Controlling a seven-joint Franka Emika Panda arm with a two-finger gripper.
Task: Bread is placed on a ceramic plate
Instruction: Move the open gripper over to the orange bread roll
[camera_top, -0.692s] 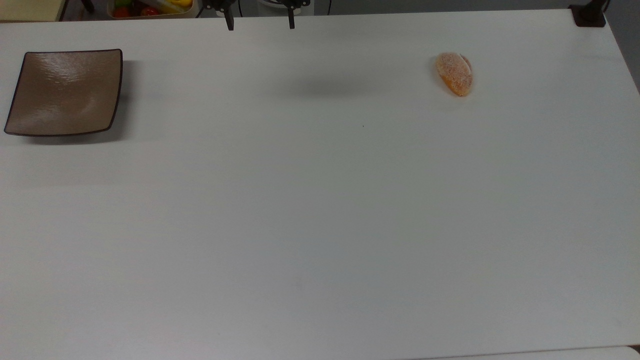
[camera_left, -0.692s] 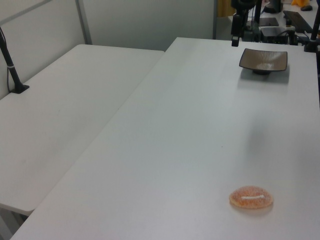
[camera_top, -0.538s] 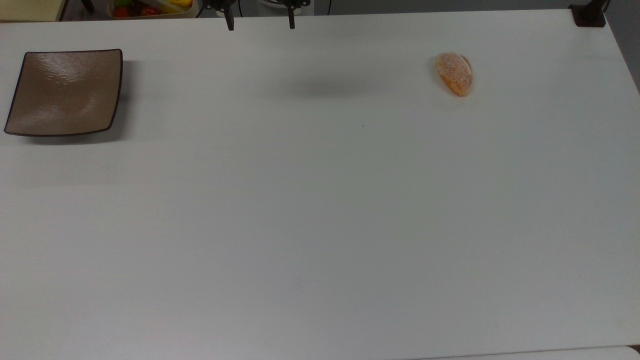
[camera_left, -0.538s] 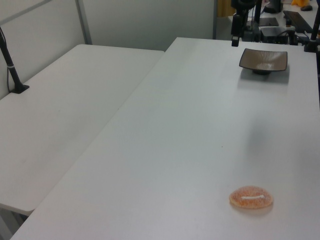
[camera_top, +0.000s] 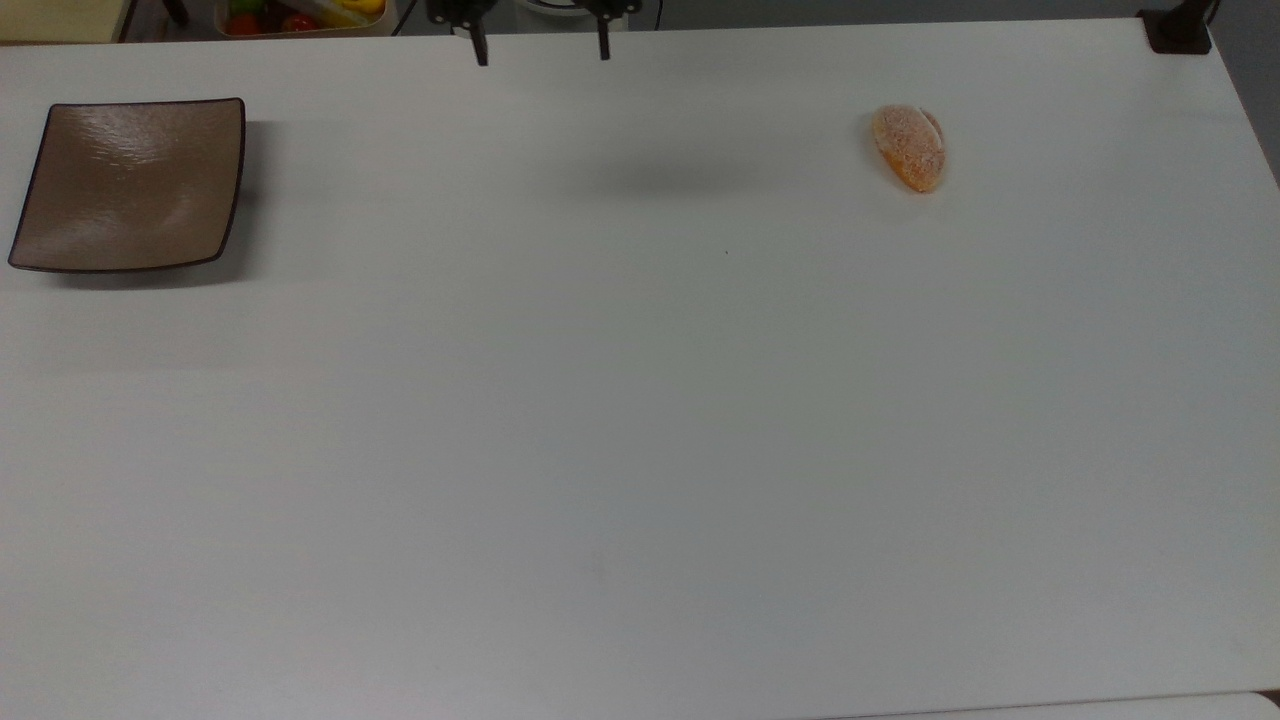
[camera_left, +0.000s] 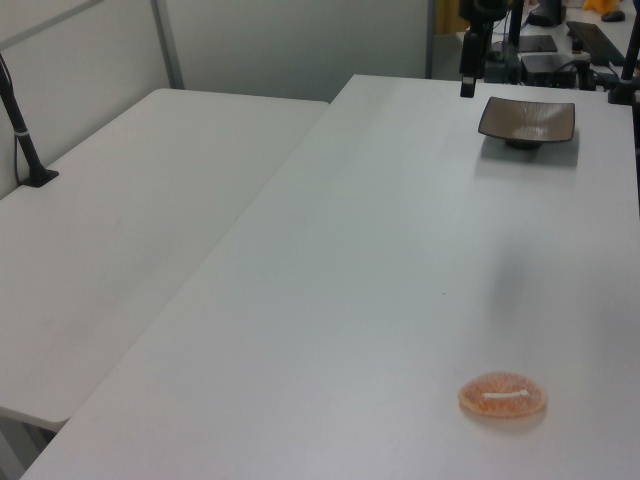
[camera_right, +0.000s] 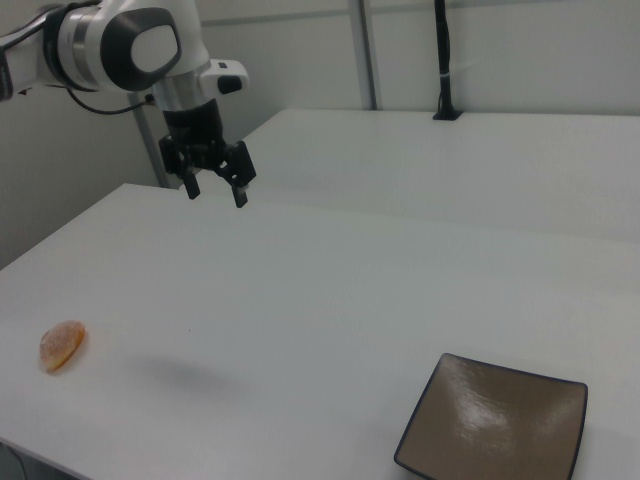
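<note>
White table (camera_top: 640, 420) – bread (camera_top: 909, 148), ceramic plate (camera_top: 130, 185) well apart; pincer (camera_right: 214, 190) spread.

The arm (camera_right: 120, 45) was glossy white with rounded, bulbous casings, a dark grey disc cap on 1 joint and dark grey bands at the seams. A black cable trailed behind it. Its hand (camera_right: 214, 192) was black, with 2 slim, straight black fingers (camera_right: 240, 192).
</note>
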